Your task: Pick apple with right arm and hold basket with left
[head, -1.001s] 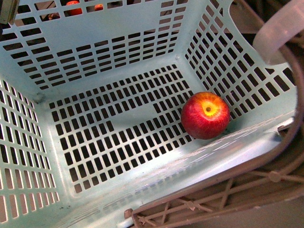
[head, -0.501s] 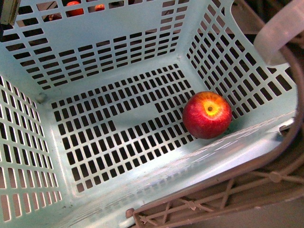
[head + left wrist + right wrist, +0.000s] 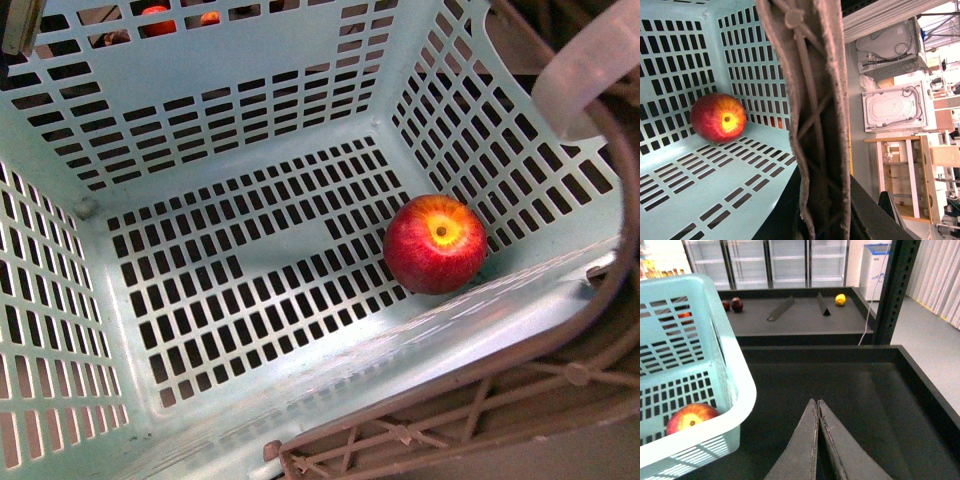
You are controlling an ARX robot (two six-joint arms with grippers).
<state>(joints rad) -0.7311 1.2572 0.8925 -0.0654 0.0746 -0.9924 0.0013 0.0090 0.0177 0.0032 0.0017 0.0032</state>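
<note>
Your apple [image 3: 435, 243] sits on the basket [image 3: 250, 60] floor, tucked into the corner by the near wall, your left gripper [image 3: 822, 215] is clamped on the basket's brown handle [image 3: 815, 100], and your right gripper [image 3: 816, 405] hangs outside the basket, fingers pressed together, empty.

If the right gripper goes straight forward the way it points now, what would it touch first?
Most likely the floor of the black tray, or its far wall; depth is unclear. The right gripper points beside the basket, not into it.
</note>
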